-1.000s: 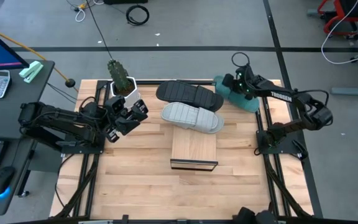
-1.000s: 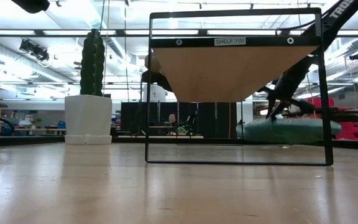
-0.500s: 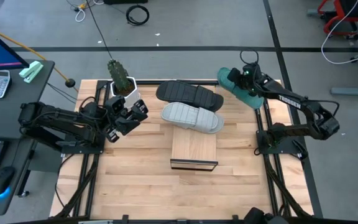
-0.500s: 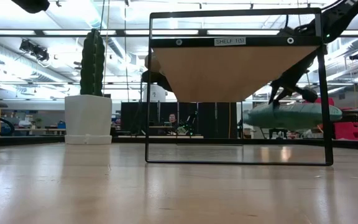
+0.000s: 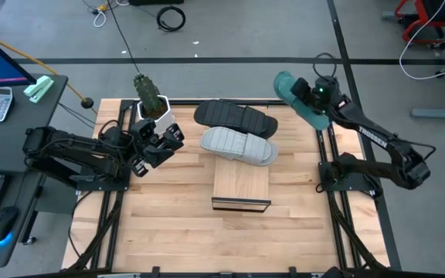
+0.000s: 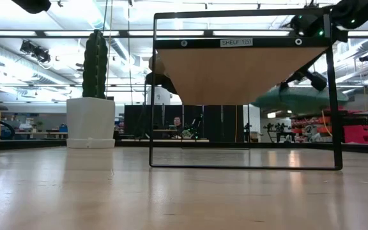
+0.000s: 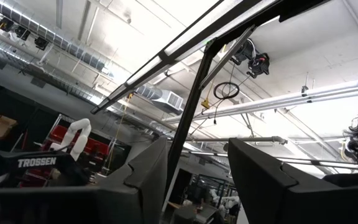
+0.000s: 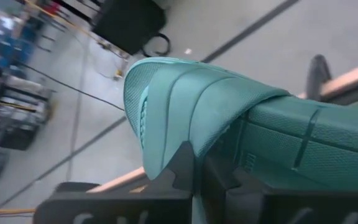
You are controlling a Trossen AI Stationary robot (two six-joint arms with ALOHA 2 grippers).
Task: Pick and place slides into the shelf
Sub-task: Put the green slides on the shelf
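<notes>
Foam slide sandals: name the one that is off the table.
The teal foam slide sandal, clamped in the right gripper and held in the air. The black foam slide sandal and the light grey foam slide sandal lie untouched.

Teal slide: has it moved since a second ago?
Yes. The teal slide, clamped in the right gripper, has risen off the table; in the low view it now hangs higher against the shelf frame.

Robotics lab; exposed ceiling ducts, floor cables, monitor desk beside the table.
</notes>
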